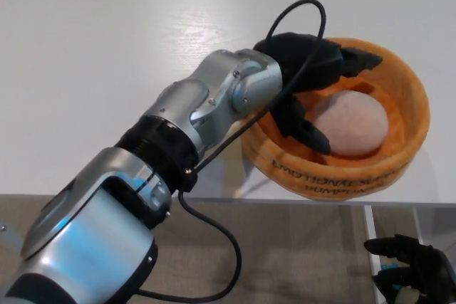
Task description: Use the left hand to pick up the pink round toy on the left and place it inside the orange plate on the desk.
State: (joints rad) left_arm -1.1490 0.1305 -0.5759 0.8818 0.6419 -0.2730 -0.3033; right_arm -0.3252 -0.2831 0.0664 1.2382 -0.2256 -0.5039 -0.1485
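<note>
- Pink ball [354, 124]: seated inside the orange plate [417, 115], just right of the left hand [308, 83].
- Left hand: fingers spread, nothing gripped; withdrawal is judged next.

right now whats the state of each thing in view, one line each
toy: lying inside the plate, not held
plate: upright on the desk near its front edge, holding the toy
left hand: open, over the plate's left rim, fingers spread around the toy
right hand: low beside the desk, holding nothing, grip unclear
desk: white, carrying the plate
</note>
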